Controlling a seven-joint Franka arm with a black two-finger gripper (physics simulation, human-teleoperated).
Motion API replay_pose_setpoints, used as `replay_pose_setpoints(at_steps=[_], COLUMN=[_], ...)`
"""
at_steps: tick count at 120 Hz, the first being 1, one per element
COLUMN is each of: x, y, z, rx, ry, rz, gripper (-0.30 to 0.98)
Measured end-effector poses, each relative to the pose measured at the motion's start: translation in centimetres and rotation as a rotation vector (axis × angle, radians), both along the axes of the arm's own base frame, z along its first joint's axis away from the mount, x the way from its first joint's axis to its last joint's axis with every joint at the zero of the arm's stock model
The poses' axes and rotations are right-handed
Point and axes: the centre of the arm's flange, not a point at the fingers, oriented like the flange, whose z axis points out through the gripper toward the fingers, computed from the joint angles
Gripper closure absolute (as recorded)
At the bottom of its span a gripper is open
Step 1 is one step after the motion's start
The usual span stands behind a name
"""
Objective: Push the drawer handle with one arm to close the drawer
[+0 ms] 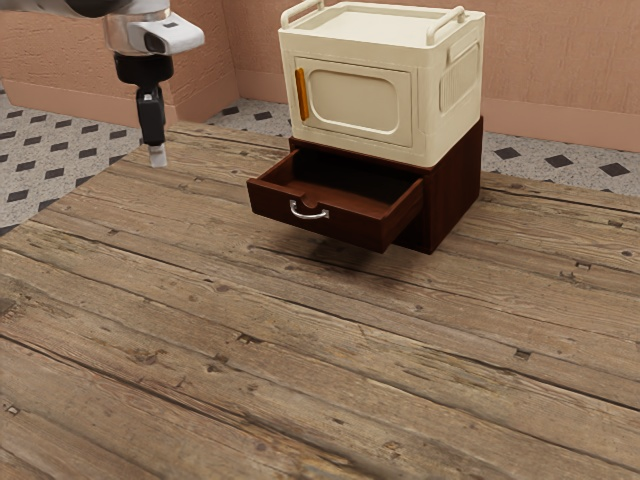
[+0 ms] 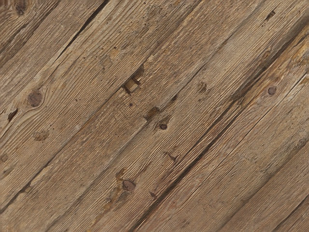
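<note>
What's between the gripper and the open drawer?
No objects. In the exterior view, the stretch from the gripper to the drawer is bare wooden tabletop with open air above.

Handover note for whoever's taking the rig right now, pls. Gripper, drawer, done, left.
Gripper: off to the exterior view's left of the drawer, clear of the handle, nothing seen in it; can't tell if it's open or shut.
Drawer: pulled out of the dark brown cabinet, silver handle on its front. Cream cabinet sits on top.
Done: no closing seen; drawer stands open.
Left: bring gripper to the handle, push drawer in until its front meets the cabinet.
</note>
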Motion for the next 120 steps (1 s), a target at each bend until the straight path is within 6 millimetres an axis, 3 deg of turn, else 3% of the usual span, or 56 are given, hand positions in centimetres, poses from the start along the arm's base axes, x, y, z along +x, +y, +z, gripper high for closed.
replay_pose_setpoints(at_steps=[23,31,38,42,49,53,59,72,81,99,120], x=[-0.1,-2.4,-7.0,-9.1,-11.4,-12.2,-12.6,-12.9,-12.8,-10.2,-6.7], y=[0.9,0.7,0.0,-2.1,-9.3,-11.3,-12.3,-10.8,-9.8,-9.6,-9.1], z=[0.4,5.7,11.6,13.4,14.2,13.2,10.1,2.8,-1.2,-7.8,-14.1], rx=[-0.022,-0.006,0.020,0.021,0.012,0.015,0.031,0.063,0.067,0.016,0.004], ry=[-0.008,-0.109,-0.207,-0.227,-0.219,-0.182,-0.101,0.058,0.116,0.196,0.206], rz=[0.014,0.022,0.063,0.074,0.019,0.032,0.093,0.287,0.403,0.533,0.674], gripper=[0.00,0.00,0.00,0.00,0.00,0.00,0.00,0.02,0.18,0.52,0.69])
